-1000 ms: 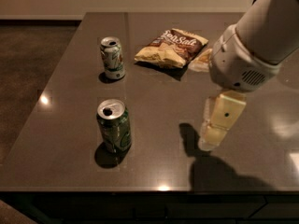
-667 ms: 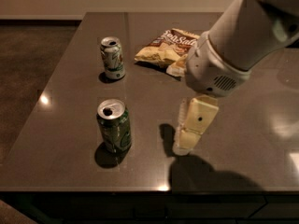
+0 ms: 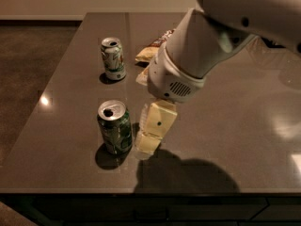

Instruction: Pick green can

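Camera view: two cans on a dark table (image 3: 61,102), gripper (image 3: 150,133) low beside the nearer one.
At front left the green can (image 3: 114,128) stands upright, its silver top opened; what is inside cannot be seen. Behind it, well apart, stands a paler can (image 3: 113,58), also upright. The gripper hangs just right of the green can; it is spread wide open. The white arm (image 3: 188,55) covers most of a snack bag (image 3: 149,51).
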`<move>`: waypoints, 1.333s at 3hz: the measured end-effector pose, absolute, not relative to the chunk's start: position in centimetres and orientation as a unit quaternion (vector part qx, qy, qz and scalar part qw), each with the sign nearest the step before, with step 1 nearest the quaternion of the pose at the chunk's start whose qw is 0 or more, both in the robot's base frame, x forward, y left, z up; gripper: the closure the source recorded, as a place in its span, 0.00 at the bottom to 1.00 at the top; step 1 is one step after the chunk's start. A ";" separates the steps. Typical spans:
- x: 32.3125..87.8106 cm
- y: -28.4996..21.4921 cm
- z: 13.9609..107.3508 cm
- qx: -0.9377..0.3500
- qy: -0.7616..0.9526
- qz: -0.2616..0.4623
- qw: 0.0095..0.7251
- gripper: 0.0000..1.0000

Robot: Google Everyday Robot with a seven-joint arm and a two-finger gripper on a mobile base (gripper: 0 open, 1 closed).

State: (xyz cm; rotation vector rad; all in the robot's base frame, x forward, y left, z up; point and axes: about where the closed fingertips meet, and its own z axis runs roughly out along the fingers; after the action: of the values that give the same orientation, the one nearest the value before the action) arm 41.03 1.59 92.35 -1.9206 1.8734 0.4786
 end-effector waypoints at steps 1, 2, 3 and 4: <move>40.8 4.0 92.0 -0.690 0.667 0.191 0.205 0.00; 40.4 5.7 91.4 -0.691 0.664 0.203 0.202 0.00; 40.1 7.1 90.9 -0.691 0.662 0.205 0.207 0.00; 40.5 8.2 90.1 -0.689 0.662 0.202 0.213 0.00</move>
State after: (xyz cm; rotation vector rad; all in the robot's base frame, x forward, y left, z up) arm 40.48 8.21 90.13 -1.9126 1.8385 0.5601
